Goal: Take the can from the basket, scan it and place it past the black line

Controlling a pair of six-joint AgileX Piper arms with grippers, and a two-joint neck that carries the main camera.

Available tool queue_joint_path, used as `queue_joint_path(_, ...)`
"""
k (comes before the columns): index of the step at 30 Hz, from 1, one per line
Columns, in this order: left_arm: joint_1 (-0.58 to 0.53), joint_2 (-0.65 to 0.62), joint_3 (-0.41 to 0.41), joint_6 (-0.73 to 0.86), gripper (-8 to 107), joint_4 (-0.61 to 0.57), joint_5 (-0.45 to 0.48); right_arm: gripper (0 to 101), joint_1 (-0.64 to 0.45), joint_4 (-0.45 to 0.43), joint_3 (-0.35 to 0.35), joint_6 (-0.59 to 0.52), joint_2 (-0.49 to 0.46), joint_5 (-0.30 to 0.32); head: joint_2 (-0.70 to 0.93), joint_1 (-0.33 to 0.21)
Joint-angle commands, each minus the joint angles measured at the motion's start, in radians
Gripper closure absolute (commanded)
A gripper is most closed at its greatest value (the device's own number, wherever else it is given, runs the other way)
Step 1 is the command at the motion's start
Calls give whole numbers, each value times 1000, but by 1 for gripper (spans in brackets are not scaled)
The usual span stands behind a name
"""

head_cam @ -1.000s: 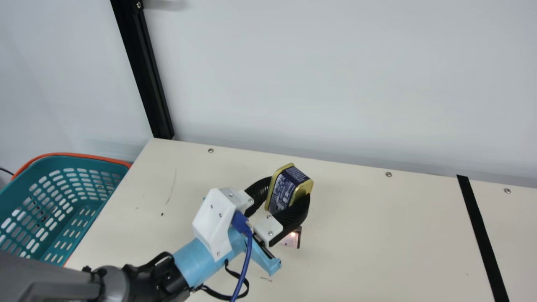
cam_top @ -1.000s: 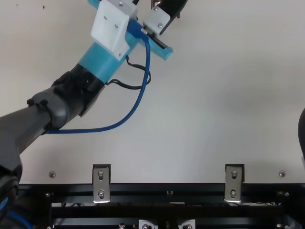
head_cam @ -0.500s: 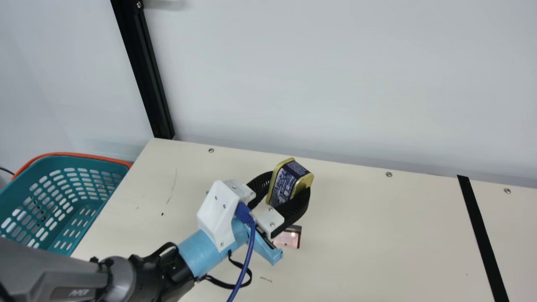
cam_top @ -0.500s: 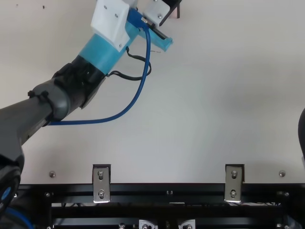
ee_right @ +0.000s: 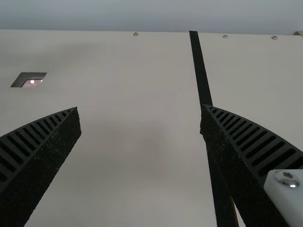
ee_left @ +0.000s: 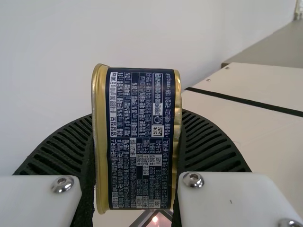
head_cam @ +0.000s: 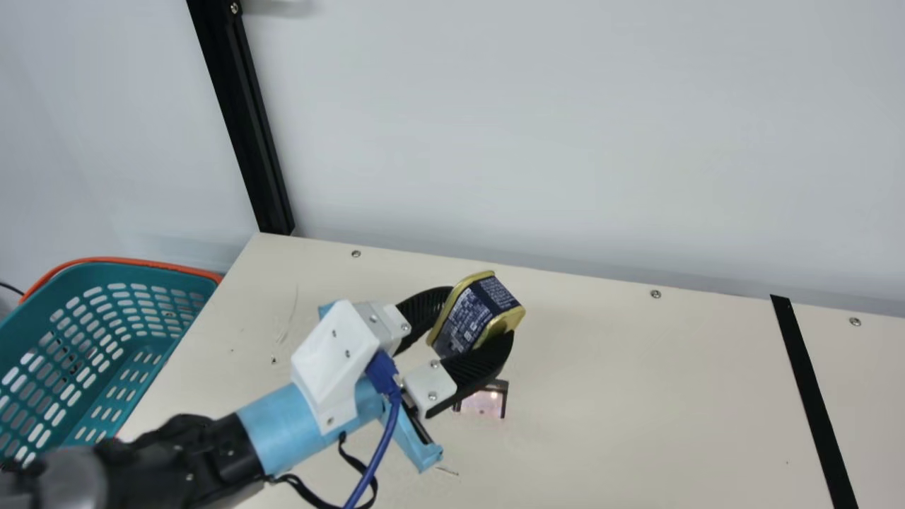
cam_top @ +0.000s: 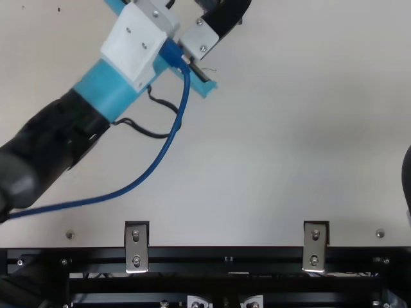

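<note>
Navy and gold, the can [head_cam: 471, 319] is pinched between the black ribbed fingers of the left tool [head_cam: 481, 312], tilted and raised above the counter [head_cam: 636, 396], its printed side towards the wrist camera. Near it, the lit scanner window [head_cam: 483, 404] lies in the counter. The black line [head_cam: 809, 396] runs near to far, well apart to the right of the can. At the far left stands the teal basket [head_cam: 131, 268]. At right, the other tool [cam_top: 408, 178] has its fingers spread wide, with nothing between them
</note>
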Motion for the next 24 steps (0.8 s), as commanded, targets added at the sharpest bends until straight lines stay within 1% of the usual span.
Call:
queue_joint_path(1, 7, -103, -4, -43, 89, 111, 129, 0, 0, 0, 0, 0, 0, 0, -4, -37)
queue_joint_path(7, 14, -240, -32, -219, 89, 374, 315, 0, 0, 0, 0, 0, 0, 0, -4, -37)
queue_joint_path(11, -3, -297, -41, -362, 89, 580, 406, 0, 0, 0, 0, 0, 0, 0, -4, -37)
queue_joint_path(14, -20, -326, -41, -475, 89, 742, 454, 0, 0, -1, 0, 0, 0, 0, -4, -37)
queue_joint_path(16, -25, -340, -38, -547, 89, 849, 467, 0, 0, -2, 0, 0, 0, 0, -4, -37)
queue_joint_path(19, -16, -354, -35, -656, 89, 1008, 461, 0, 0, -2, 0, 0, 0, 0, -4, -37)
queue_joint_path(24, 44, -378, -37, -836, 89, 1291, 401, 0, 0, -2, 0, 0, 0, 0, -4, -37)
